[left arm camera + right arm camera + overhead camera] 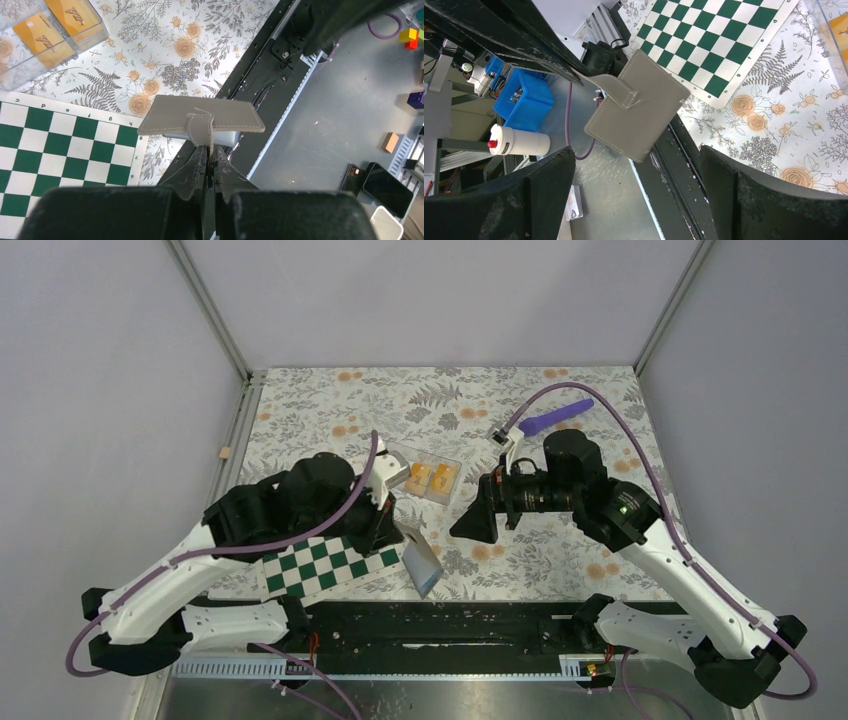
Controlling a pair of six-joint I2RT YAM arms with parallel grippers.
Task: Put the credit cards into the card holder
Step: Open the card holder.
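Observation:
Orange-yellow credit cards (430, 478) lie in a clear tray (452, 462) at mid-table; they also show in the left wrist view (39, 33). My left gripper (400, 535) is shut on the strap of a grey leather card holder (423, 564) and holds it above the table's near edge. In the left wrist view the holder (200, 117) shows its flat face past my closed gripper (209, 150). My right gripper (468, 526) is open and empty, facing the holder (639, 105) from the right without touching it; its own view shows the gripper (636, 170) wide apart.
A green-and-white chessboard (320, 568) lies under the left arm. A purple rod (555, 417) lies at the back right. The black base rail (450, 625) runs along the near edge. Off the table, a blue bin (521, 97) and a white bottle (519, 142) stand.

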